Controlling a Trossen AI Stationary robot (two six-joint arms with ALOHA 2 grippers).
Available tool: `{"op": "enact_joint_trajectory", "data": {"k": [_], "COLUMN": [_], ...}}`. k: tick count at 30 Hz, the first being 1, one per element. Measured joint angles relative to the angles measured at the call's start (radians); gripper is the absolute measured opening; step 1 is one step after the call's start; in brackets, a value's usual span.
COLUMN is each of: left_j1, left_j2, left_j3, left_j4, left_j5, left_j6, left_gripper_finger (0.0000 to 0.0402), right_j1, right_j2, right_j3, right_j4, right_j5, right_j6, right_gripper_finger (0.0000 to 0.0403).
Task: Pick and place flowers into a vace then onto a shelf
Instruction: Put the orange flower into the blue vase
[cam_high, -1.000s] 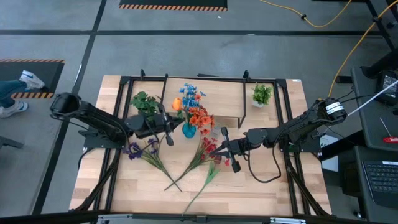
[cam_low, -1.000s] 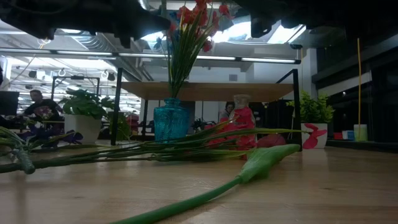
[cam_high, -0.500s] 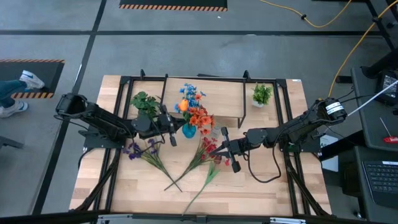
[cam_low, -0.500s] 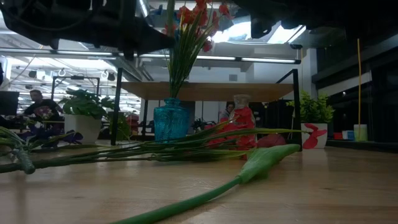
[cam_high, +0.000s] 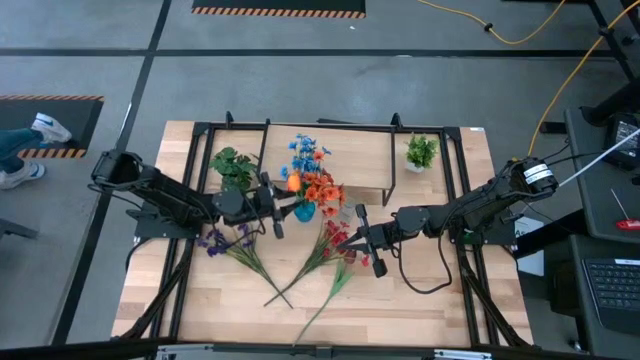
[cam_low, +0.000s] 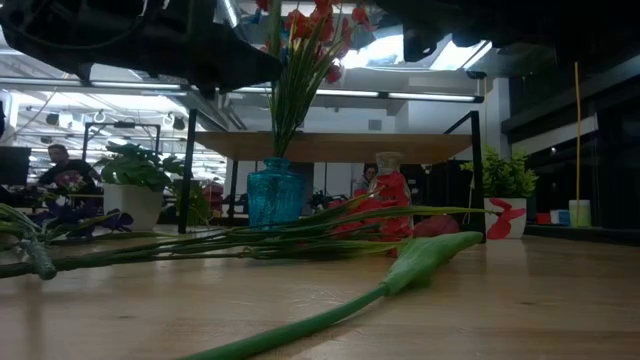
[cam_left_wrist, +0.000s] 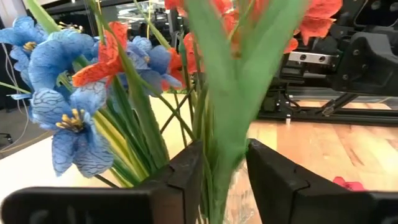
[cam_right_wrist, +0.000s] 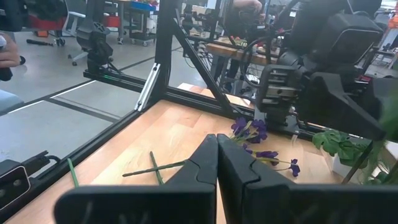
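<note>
A teal glass vase (cam_high: 303, 211) (cam_low: 273, 195) stands on the tabletop in front of the shelf (cam_high: 350, 160) and holds blue and orange-red flowers (cam_high: 318, 186). My left gripper (cam_high: 277, 207) (cam_left_wrist: 224, 180) is beside the vase on its left, opening around the green stem of the orange tulip (cam_high: 293, 183). My right gripper (cam_high: 365, 240) (cam_right_wrist: 216, 163) is shut and empty, just right of the red flowers (cam_high: 336, 244) lying on the table. Purple flowers (cam_high: 225, 240) lie at the left. My left gripper has the tulip's green stem (cam_left_wrist: 227, 146) loosely between its two fingers. The fingers come level from the table's left and lie across the stem. The stem stands roughly upright at the vase's bouquet; its lower end is hidden by the fingers.
Two small potted plants stand at the shelf's ends (cam_high: 232, 165) (cam_high: 421, 151). Loose green stems (cam_high: 300, 285) cross on the near half of the table. The shelf's black legs (cam_high: 391, 190) stand close behind the vase. A person sits in the room beyond (cam_low: 60, 165).
My left gripper has gone a little toward the table's right edge, up to the vase, carrying the tulip. The orange bloom has come nearer to the vase's orange-red flowers.
</note>
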Motion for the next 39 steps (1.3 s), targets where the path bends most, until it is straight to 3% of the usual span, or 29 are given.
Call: {"op": "enact_joint_trajectory", "data": {"k": [7,19,28,39], "left_j1": [-0.018,-0.019,-0.019,-0.047], "left_j2": [0.000,-0.002,-0.078,-0.212], "left_j3": [0.000,0.000,0.001,0.001], "left_j4": [0.000,0.000,-0.001,-0.199], "left_j5": [-0.019,-0.045,-0.045,-0.035], "left_j6": [0.013,0.027,0.071,0.053], "left_gripper_finger": [0.0140,0.0144,0.0144,0.0144], "right_j1": [0.000,0.000,0.000,0.000], "right_j2": [0.000,0.000,0.000,0.000], "right_j3": [0.000,0.000,0.000,0.000], "right_j4": [-0.018,-0.024,-0.026,-0.029], "right_j5": [0.000,0.000,0.000,0.000], "right_j6": [0.002,0.003,0.003,0.004], "right_gripper_finger": [0.0005,0.0005,0.0005,0.0005]}}
